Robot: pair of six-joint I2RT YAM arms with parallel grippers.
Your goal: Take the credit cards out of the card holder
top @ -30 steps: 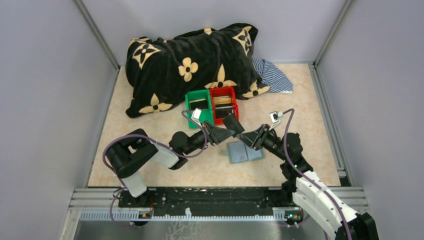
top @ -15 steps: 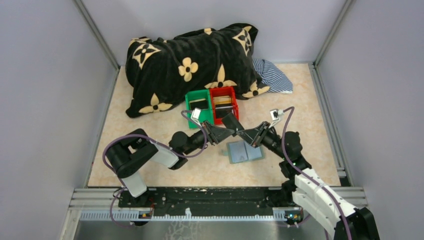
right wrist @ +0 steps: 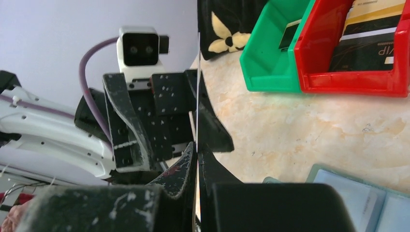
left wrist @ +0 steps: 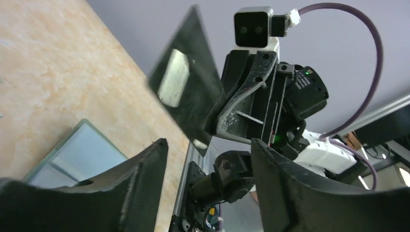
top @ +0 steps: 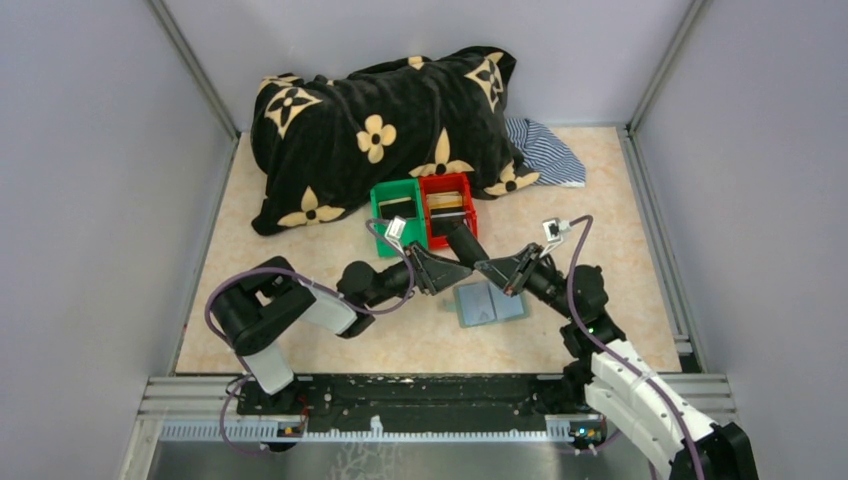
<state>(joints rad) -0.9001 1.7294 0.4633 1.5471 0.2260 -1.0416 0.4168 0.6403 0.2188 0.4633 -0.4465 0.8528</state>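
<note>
A black credit card point(top: 462, 243) hangs above the table, edge-on in the right wrist view point(right wrist: 198, 72), with my right gripper point(top: 487, 268) point(right wrist: 197, 147) shut on its lower end. In the left wrist view the same card point(left wrist: 186, 92) shows its face and a pale patch. My left gripper point(top: 450, 272) point(left wrist: 209, 145) faces it, open, its fingers point(right wrist: 124, 121) apart on either side of the card and off it. The card holder point(top: 490, 303) point(right wrist: 358, 198) point(left wrist: 72, 154) lies spread open on the table below both grippers, blue-grey inside up.
A green bin point(top: 398, 215) point(right wrist: 270, 53) and a red bin point(top: 447, 208) point(right wrist: 353, 58) stand side by side just beyond the grippers, with cards inside. Behind them lie a black flowered pillow point(top: 380, 130) and a striped cloth point(top: 545, 150). Grey walls close in the sides.
The left gripper, shut on the card a second ago, has opened and let go. The right gripper has closed on the card and now holds it alone.
</note>
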